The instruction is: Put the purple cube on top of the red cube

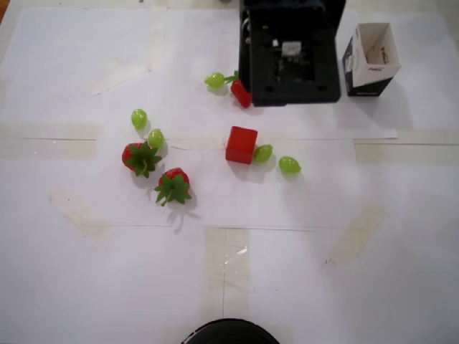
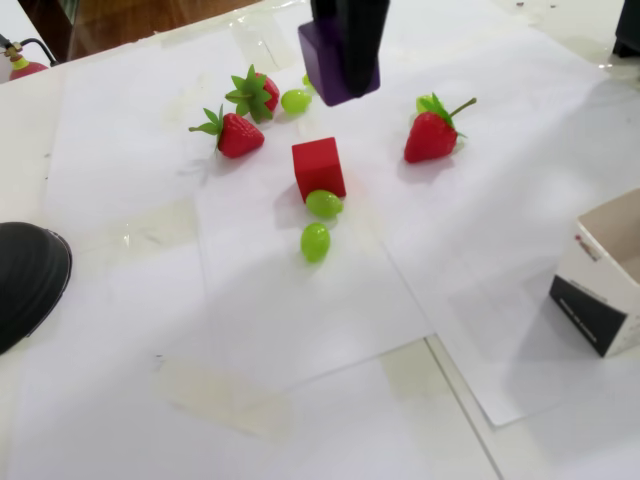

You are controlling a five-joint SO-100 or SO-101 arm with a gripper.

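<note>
The red cube (image 1: 241,145) sits on the white paper near the table's middle; it also shows in the fixed view (image 2: 318,168). My gripper (image 2: 347,72) is shut on the purple cube (image 2: 320,65) and holds it in the air, above and beyond the red cube in the fixed view. In the overhead view the black gripper body (image 1: 290,57) lies up and right of the red cube and hides the purple cube.
Three strawberries (image 1: 141,158) (image 1: 173,186) (image 1: 241,93) and several green grapes lie around; two grapes (image 1: 262,153) (image 1: 289,165) lie right beside the red cube. An open white-and-black box (image 1: 369,57) stands at the upper right. A black round object (image 1: 229,333) sits at the bottom edge.
</note>
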